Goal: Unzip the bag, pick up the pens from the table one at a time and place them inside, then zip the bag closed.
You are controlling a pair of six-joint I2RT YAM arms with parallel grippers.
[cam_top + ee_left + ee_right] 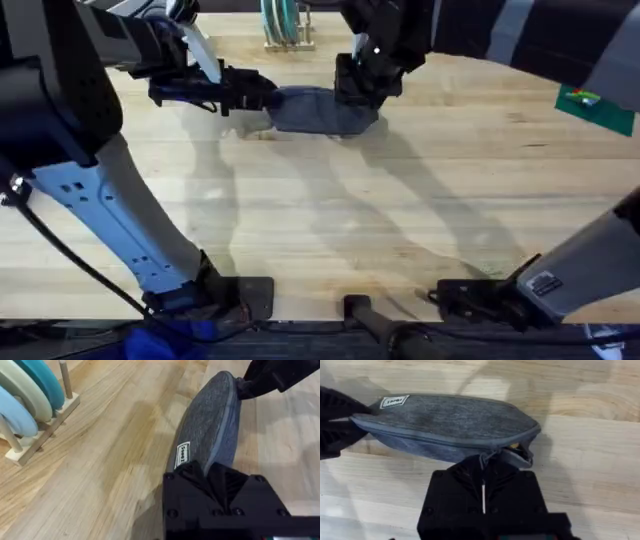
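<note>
Our left pincer [262, 92] pinches the bag's [318, 108] left end above the counter [400, 220]; our right pincer [356, 92] clamps the zipper pull at its right end. We judge we're zipping: next, a steady pull along the teeth.

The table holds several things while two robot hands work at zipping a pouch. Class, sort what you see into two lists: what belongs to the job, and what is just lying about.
Part of the job:
- pouch
- left hand, at one end of the pouch
- right hand, at the zipper end
- table

Just lying about:
- wooden rack of discs
- green item near the table's edge
</note>
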